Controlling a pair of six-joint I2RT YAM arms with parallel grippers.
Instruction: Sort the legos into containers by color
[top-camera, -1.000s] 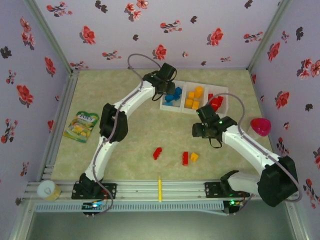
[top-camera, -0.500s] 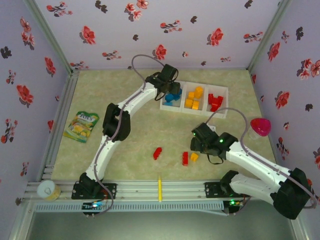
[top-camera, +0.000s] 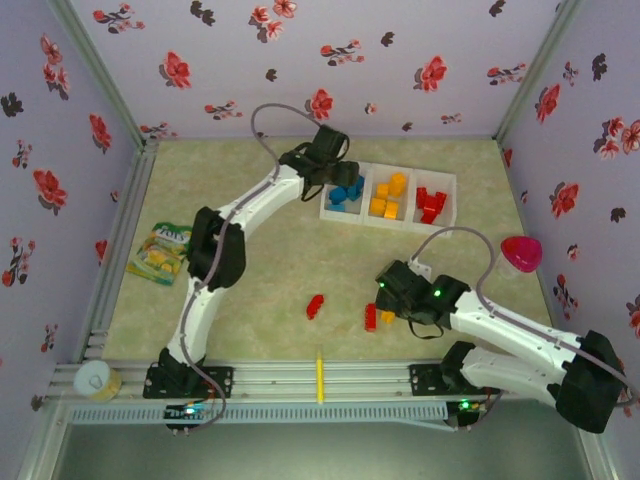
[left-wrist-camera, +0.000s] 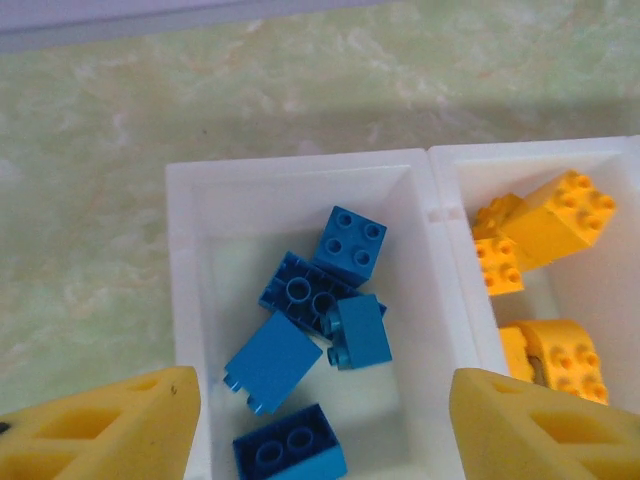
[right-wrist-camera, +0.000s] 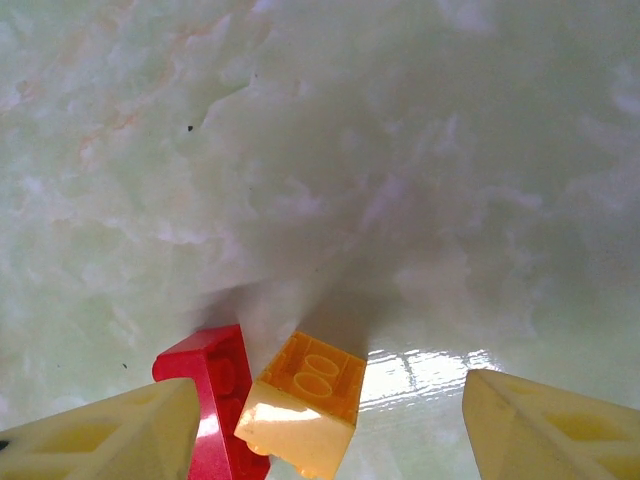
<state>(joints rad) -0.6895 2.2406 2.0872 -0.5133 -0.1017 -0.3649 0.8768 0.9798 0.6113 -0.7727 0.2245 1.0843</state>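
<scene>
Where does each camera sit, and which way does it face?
Top: above and behind the arms, looking down at the table; both arms show.
Left wrist: above the blue-brick bin, looking down; the open left gripper frames it.
Right wrist: low, facing the red brick and orange brick; right gripper open.
Shared: top view shows those two bricks too.

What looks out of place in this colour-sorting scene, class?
Three pieces lie loose on the table, outside the containers: a lone red lego, and a second red lego right beside a yellow lego.
</scene>
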